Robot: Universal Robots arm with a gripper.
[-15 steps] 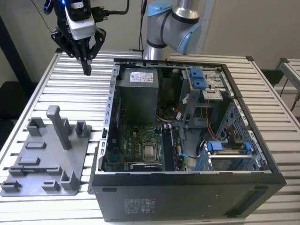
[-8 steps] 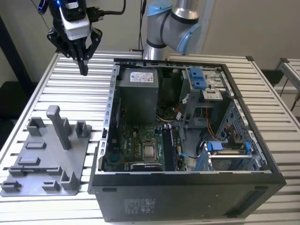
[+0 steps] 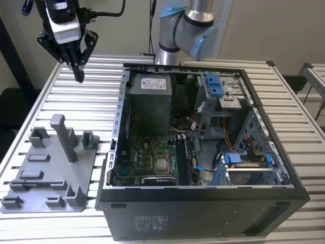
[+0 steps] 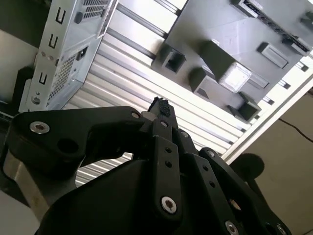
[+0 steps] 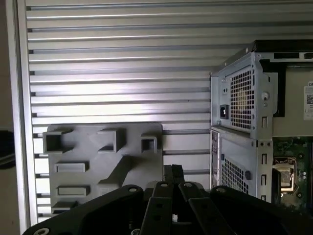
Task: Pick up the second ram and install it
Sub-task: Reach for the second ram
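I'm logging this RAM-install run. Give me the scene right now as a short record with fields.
gripper: shut, nothing visible in its grip
gripper place: raised over the table, on the exterior view's left of the case, touching nothing
tray: grey, flat on the table beside the case, its post upright
case: lying on the table, open side up, motherboard exposed

Tray (image 3: 48, 177) beside case (image 3: 203, 216) (exterior view's left), not touching.
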